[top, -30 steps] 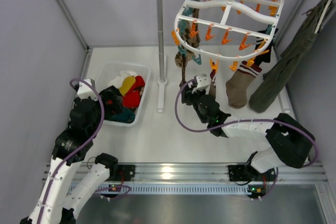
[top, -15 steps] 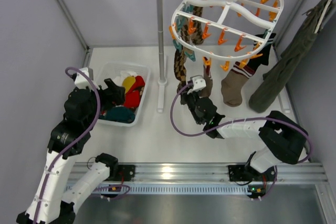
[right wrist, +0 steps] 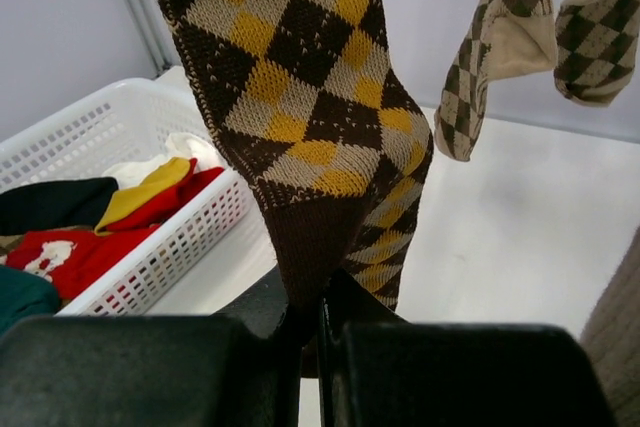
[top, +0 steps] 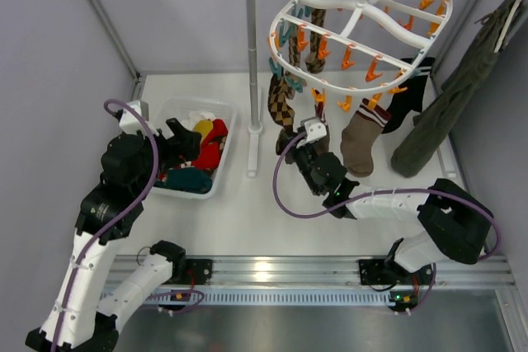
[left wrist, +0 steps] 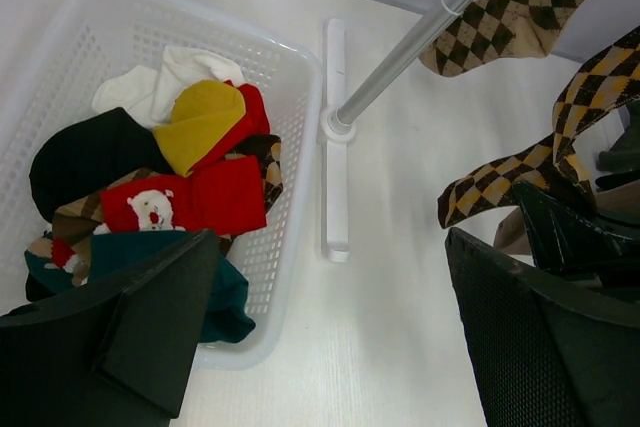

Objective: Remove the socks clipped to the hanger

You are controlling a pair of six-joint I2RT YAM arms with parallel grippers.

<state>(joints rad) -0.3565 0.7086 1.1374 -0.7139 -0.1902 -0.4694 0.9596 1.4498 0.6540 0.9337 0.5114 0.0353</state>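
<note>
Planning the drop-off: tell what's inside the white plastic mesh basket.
A red bear-print sock, yellow fabric, black fabric, white fabric, teal fabric, an argyle edge. Anything beneath the pile is covered.

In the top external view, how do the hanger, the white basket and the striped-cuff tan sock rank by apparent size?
Largest: hanger.
Then: white basket.
Smallest: tan sock.
The hanger hangs high, nearer the camera, so it may look larger than it is.

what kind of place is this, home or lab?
Likely a lab test cell staged as a laundry corner: bare panel walls, a clip hanger hung with socks, and a basket of laundry.
</note>
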